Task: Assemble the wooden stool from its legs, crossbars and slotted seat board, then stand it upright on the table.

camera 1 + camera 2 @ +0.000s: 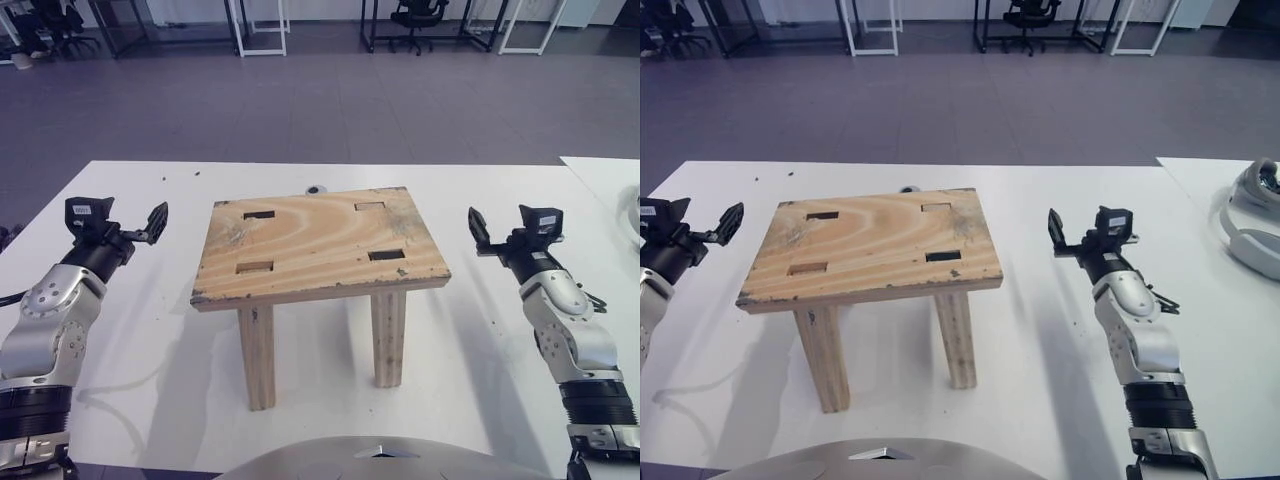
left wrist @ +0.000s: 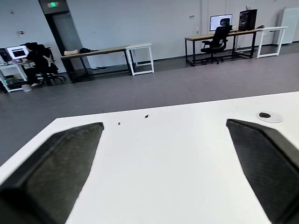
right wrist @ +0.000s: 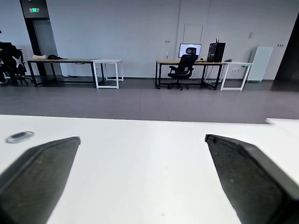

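The stool (image 1: pixel 320 245) stands upright at the middle of the table (image 1: pixel 480 340), seat up, long axis left to right; bare tabletop flanks both short edges; left gripper (image 1: pixel 122 216) and right gripper (image 1: pixel 508 226) hang there, jaws spread wide, holding nothing

2 head eyes: high, forward-down, share stool (image 1: pixel 320 250) | 2 wrist cams: low over table (image 2: pixel 177 154), facing room
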